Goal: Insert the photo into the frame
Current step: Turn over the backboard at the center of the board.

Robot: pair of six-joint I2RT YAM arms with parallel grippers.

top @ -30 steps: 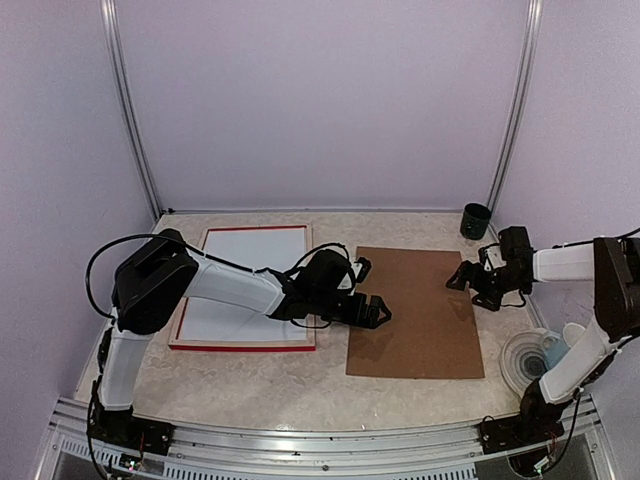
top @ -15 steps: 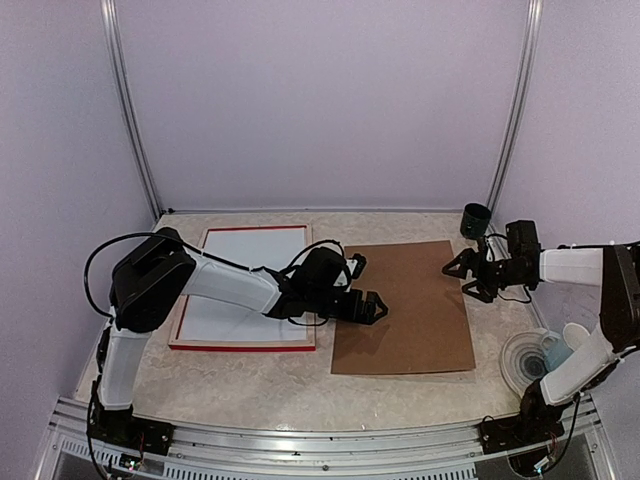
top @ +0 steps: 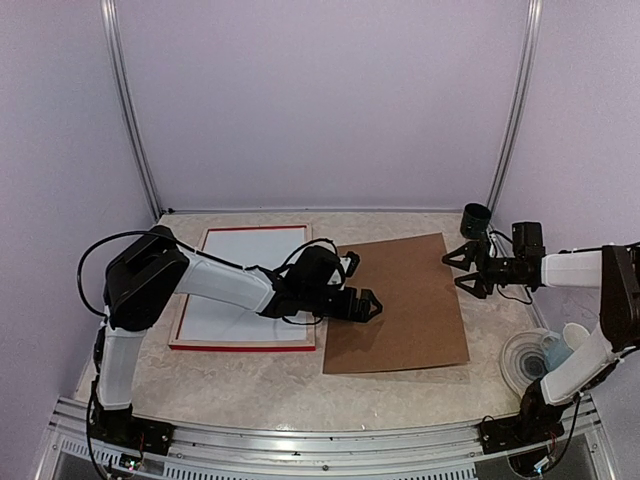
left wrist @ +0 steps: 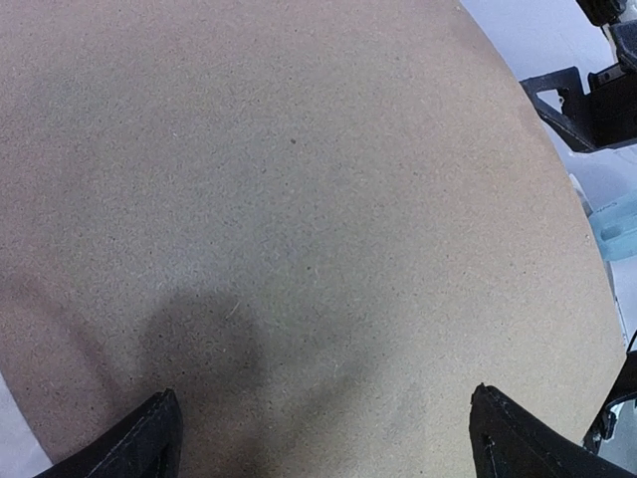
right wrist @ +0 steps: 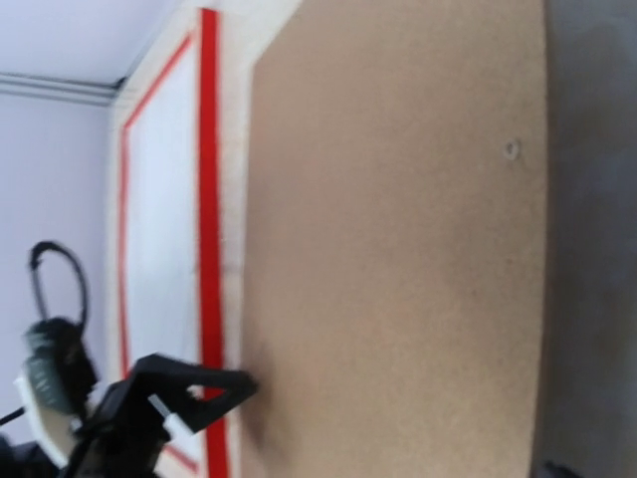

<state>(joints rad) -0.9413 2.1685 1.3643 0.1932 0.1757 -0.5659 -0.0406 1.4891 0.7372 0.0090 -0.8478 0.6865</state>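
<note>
While left pincer (top: 367, 304) gapes wide over hardboard (top: 410, 310), right pincer (top: 457, 269) wide too; frame (top: 240, 347) holds white sheet (top: 245, 280); cup (top: 476, 219) contents unseen.

Plain pale lilac panels close the space in on three sides: the back wall (top: 320, 100), the left wall (top: 50, 140) and the right wall (top: 595, 110). A slim aluminium upright (top: 130, 110) stands at the back left corner of the table (top: 260, 385), and a second upright (top: 514, 100) at the back right. The tabletop is beige and marbled. A ribbed metal rail (top: 300, 442) runs along its near edge. The light is soft and even, with faint shadows.
</note>
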